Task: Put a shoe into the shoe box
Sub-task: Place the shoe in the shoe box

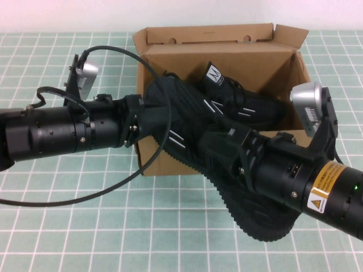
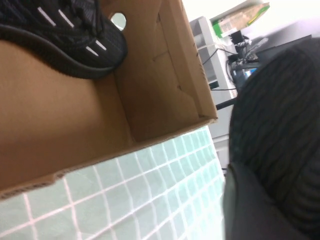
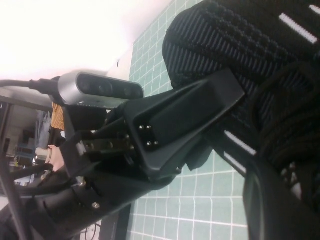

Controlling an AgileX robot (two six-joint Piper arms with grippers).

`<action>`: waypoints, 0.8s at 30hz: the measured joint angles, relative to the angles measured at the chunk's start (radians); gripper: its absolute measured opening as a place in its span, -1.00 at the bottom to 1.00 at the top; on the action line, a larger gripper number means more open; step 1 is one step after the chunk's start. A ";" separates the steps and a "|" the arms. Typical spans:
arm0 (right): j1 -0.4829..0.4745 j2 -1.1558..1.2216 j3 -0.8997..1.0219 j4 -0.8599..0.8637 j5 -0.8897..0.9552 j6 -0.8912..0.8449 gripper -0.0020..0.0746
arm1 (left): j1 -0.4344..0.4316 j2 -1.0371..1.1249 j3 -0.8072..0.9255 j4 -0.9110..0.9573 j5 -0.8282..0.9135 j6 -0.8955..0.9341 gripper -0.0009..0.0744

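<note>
A black knit shoe [image 1: 187, 122] with white dashes hangs tilted across the front wall of the open cardboard shoe box [image 1: 164, 161]. One end is over the box and its ridged sole end is out over the table. My left gripper [image 1: 142, 116] is opening at the shoe's end at the box's left side. My right gripper [image 1: 227, 150] is shut on the shoe's middle from the front right. A second black shoe [image 1: 249, 105] lies inside the box and also shows in the left wrist view [image 2: 75, 45]. The held shoe fills the side of the left wrist view [image 2: 280, 115] and the right wrist view [image 3: 240, 45].
The box flaps [image 1: 210, 34] stand open at the back. A black cable [image 1: 113, 187] loops from the left arm over the green checked tablecloth [image 1: 85, 238] in front of the box. The left arm's wrist camera [image 3: 100, 90] shows in the right wrist view.
</note>
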 joint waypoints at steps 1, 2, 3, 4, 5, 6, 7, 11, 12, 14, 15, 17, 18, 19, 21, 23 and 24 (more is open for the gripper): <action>0.000 0.000 0.000 0.000 -0.002 0.000 -0.97 | 0.000 0.000 0.000 0.000 0.005 -0.009 -0.42; 0.000 0.000 0.000 0.000 -0.002 0.000 -0.97 | 0.000 0.000 0.000 0.000 0.013 -0.022 -0.29; 0.000 0.000 0.000 -0.003 -0.002 0.000 -0.97 | 0.000 0.000 0.000 -0.002 0.021 -0.039 -0.09; 0.000 0.000 0.000 -0.005 -0.002 0.000 -0.97 | 0.000 0.000 0.000 -0.002 0.031 -0.054 0.15; 0.000 0.000 0.000 -0.009 -0.002 0.000 -0.97 | 0.000 0.000 0.000 -0.002 0.040 -0.063 0.34; 0.000 0.000 0.000 -0.018 -0.002 0.000 -0.97 | 0.000 0.000 0.000 -0.002 0.047 -0.068 0.53; 0.000 0.000 0.000 -0.039 -0.002 0.000 -0.97 | 0.000 0.000 0.000 -0.002 0.055 -0.070 0.65; 0.000 -0.002 0.000 -0.152 -0.002 0.000 -0.97 | 0.004 0.000 -0.003 0.000 0.067 -0.065 0.80; 0.000 -0.005 0.000 -0.199 -0.006 0.000 -0.97 | 0.009 0.000 -0.008 0.004 0.075 -0.065 0.80; 0.000 -0.018 0.000 -0.299 -0.009 0.000 -0.97 | 0.030 0.000 -0.015 0.008 0.098 -0.065 0.80; 0.000 -0.032 0.000 -0.356 -0.011 0.000 -0.97 | 0.044 0.000 -0.019 0.008 0.112 -0.065 0.80; 0.000 -0.059 0.000 -0.450 -0.017 0.002 -0.97 | 0.075 0.000 -0.024 0.010 0.145 -0.065 0.80; 0.000 -0.076 0.000 -0.495 -0.017 0.002 -0.97 | 0.096 0.000 -0.026 0.010 0.161 -0.065 0.80; 0.000 -0.093 0.000 -0.530 -0.017 0.002 -0.97 | 0.119 0.000 -0.028 0.010 0.178 -0.065 0.80; 0.000 -0.122 0.000 -0.565 0.001 0.002 -0.97 | 0.169 0.000 -0.028 0.009 0.204 -0.065 0.80; 0.000 -0.146 0.000 -0.580 0.020 0.002 -0.97 | 0.213 0.000 -0.028 0.009 0.224 -0.065 0.80; -0.002 -0.155 0.000 -0.582 0.033 -0.005 -0.97 | 0.235 0.000 -0.028 0.009 0.235 -0.065 0.80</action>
